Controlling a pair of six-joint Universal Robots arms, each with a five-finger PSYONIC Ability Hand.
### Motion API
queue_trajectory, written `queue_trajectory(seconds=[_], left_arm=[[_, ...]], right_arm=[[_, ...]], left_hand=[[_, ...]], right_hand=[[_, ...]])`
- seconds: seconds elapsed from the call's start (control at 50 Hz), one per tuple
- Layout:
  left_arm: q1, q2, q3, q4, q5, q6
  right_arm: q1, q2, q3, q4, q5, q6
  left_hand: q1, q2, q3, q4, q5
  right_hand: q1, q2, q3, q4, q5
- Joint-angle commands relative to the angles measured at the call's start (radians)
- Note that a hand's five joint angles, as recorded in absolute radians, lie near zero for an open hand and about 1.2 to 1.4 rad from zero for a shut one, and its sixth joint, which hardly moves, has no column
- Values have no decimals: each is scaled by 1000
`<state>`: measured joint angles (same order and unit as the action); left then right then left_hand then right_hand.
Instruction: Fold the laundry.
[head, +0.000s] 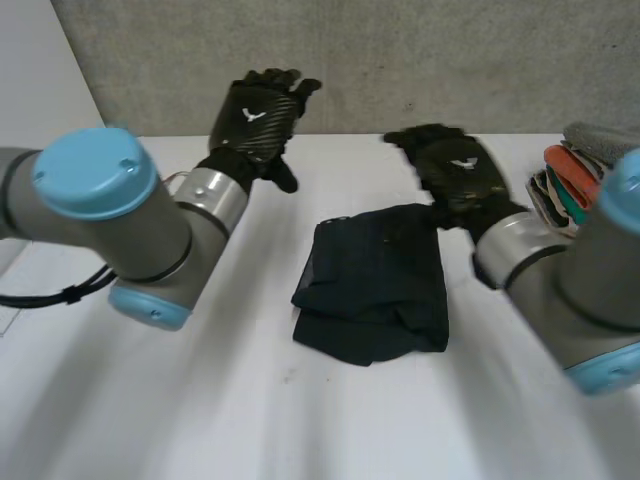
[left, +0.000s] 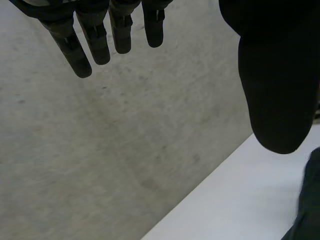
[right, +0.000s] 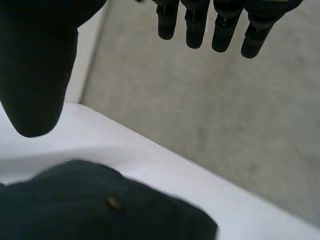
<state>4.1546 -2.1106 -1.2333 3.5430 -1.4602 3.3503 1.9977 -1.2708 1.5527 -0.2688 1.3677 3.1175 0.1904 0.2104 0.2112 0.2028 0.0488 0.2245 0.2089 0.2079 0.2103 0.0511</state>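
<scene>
A dark navy garment (head: 375, 282) lies folded into a rough square in the middle of the white table (head: 250, 420). My left hand (head: 258, 118) is raised above the table's far left part, fingers straight and spread, holding nothing. In the left wrist view its fingers (left: 95, 35) and thumb (left: 277, 85) point at the grey wall. My right hand (head: 455, 175) hovers just beyond the garment's far right corner, open and empty. Under its thumb (right: 37, 75) in the right wrist view lies the garment's far edge (right: 100, 205).
A stack of folded clothes (head: 575, 180) in grey, orange, teal and white stands at the table's right edge, close behind my right arm. A grey concrete wall (head: 400, 60) runs along the table's far edge.
</scene>
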Motion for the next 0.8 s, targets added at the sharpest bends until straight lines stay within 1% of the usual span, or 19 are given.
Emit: queue_trajectory(seconds=[0.02,0.08,0.16,0.18,0.24,0.3,0.4,0.44,0.5,0.52,0.64,0.7,0.8], left_arm=[[-122,-173,219,-188,15,-41],[-146,-247,281,-225,29,-41],[-162,-322,322,-237,21,-28],[-162,-334,325,-240,18,-26],[-155,-356,324,-268,-15,3],[-146,-359,314,-309,-52,61],[-131,-356,287,-380,-94,182],[-129,-359,282,-389,-95,205],[-126,-370,278,-403,-95,232],[-125,-374,278,-406,-94,235],[-123,-397,279,-429,-89,238],[-122,-391,282,-432,-86,239],[-123,-370,293,-432,-82,235]], right_arm=[[-115,36,-74,230,40,1],[-123,80,-106,266,56,-4],[-123,117,-128,276,25,-2],[-116,139,-134,275,4,-4],[-116,183,-161,279,-33,-13],[-116,226,-181,281,-45,-17],[-112,346,-246,341,-38,-48],[-112,372,-258,350,-29,-68],[-109,413,-278,361,10,-129],[-109,427,-284,362,37,-169],[-96,433,-287,361,85,-298],[-96,413,-287,358,86,-307],[-93,326,-273,358,88,-304]], left_hand=[[8,-12,-12,-4,-25],[8,-12,-12,-4,-25],[11,-9,-9,-1,-22],[14,-6,-6,2,-19],[14,-6,-6,2,-19],[8,-12,-12,-4,-24],[5,-15,-15,-7,-27],[3,-17,-18,-10,-30],[5,-14,-15,-7,-27],[5,-14,-15,-7,-27],[5,-14,-15,-7,-27],[3,-17,-18,-10,-30],[-12,-32,-33,-24,-45]], right_hand=[[-50,-34,-33,-36,-51],[-50,-34,-33,-36,-51],[-50,-34,-33,-36,-51],[-50,-34,-33,-36,-51],[-50,-34,-33,-36,-51],[-50,-34,-33,-36,-51],[-50,-34,-33,-36,-51],[-50,-34,-33,-36,-51],[-50,-34,-33,-36,-51],[-50,-34,-33,-36,-51],[-50,-34,-33,-36,-51],[-50,-34,-33,-36,-51],[-50,-34,-33,-36,-51]])
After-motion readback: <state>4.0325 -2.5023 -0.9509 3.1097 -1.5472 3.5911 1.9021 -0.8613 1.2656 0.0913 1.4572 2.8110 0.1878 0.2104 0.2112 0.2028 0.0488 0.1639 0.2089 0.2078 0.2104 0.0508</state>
